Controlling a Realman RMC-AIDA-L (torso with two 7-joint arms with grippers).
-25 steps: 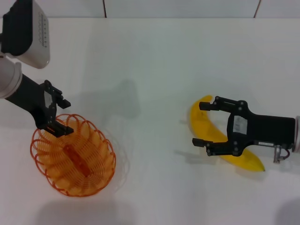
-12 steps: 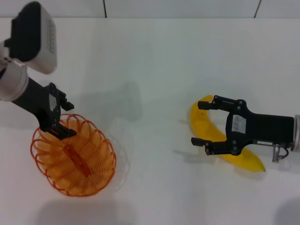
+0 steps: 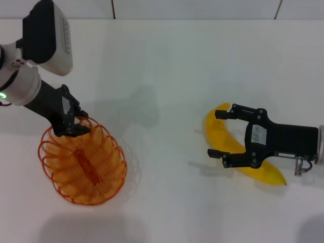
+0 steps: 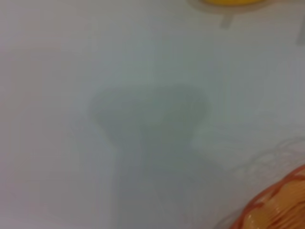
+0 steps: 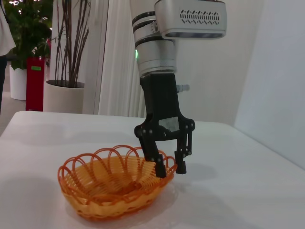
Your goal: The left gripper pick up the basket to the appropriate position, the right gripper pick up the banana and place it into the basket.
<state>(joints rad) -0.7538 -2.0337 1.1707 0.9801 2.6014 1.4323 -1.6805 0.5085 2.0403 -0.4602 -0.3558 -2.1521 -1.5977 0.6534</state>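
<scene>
I am holding my left gripper (image 3: 76, 126) down at the far rim of the basket (image 3: 83, 164), one finger inside the looped orange wire and the other just outside it, so the fingers are straddling the rim. They are still closing, about half open around the wire (the right wrist view shows the pair (image 5: 167, 169) apart, astride the edge of the basket (image 5: 114, 183)). The basket is sitting on the white table (image 3: 167, 76), spreading out from under my left gripper toward me.

I am keeping my right gripper (image 3: 223, 134) low over the banana (image 3: 228, 147), fingers spread wide apart, both above the fruit. The banana is lying flat beneath them, its pointed tip trailing back under my wrist.
</scene>
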